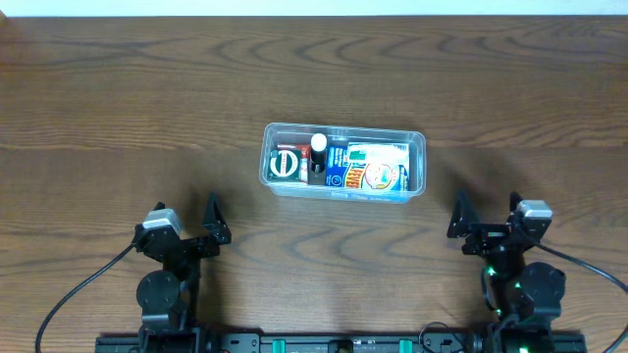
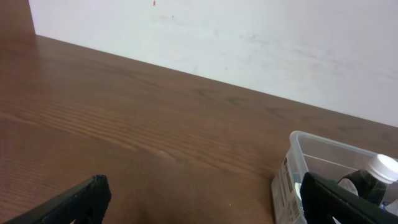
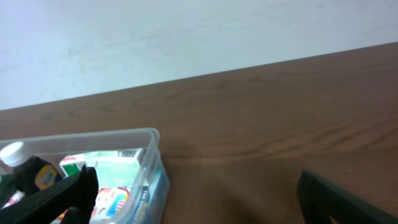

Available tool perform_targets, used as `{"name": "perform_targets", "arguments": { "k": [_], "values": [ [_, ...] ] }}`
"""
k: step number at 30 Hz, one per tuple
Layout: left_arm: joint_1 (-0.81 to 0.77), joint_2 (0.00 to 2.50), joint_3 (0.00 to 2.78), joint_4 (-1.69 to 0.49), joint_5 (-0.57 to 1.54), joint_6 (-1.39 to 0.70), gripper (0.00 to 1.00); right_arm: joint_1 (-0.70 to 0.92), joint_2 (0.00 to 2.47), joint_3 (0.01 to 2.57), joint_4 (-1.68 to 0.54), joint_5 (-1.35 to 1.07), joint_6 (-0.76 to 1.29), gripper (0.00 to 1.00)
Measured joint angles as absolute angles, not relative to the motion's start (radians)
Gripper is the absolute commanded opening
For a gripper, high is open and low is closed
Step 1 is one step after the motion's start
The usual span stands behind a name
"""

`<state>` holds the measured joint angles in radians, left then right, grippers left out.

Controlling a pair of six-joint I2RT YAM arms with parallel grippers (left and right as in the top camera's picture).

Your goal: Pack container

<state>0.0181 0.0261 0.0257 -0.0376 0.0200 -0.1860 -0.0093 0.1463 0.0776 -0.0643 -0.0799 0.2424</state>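
Overhead view: the container (image 1: 420, 162) looks fully packed on the counter (image 1: 98, 98). Left gripper (image 1: 184, 224) and right gripper (image 1: 488, 221) sit open, empty; we would park them clear, avoiding any nudge.

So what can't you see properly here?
Overhead: the writing on the packs in the container is too small to read.
Left wrist: most of the container is cut off by the right edge and the left pincer's finger.
Right wrist: the bottle's label is blurred, partly behind the right pincer's finger.
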Motion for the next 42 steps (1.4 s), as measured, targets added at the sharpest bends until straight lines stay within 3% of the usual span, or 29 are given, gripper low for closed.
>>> {"name": "perform_targets", "arguments": {
  "k": [42],
  "values": [
    [0.018, 0.026, 0.026, -0.038, 0.02, -0.186, 0.98, -0.009, 0.014, 0.009, -0.065, -0.068, 0.236, 0.99]
  ]
}}
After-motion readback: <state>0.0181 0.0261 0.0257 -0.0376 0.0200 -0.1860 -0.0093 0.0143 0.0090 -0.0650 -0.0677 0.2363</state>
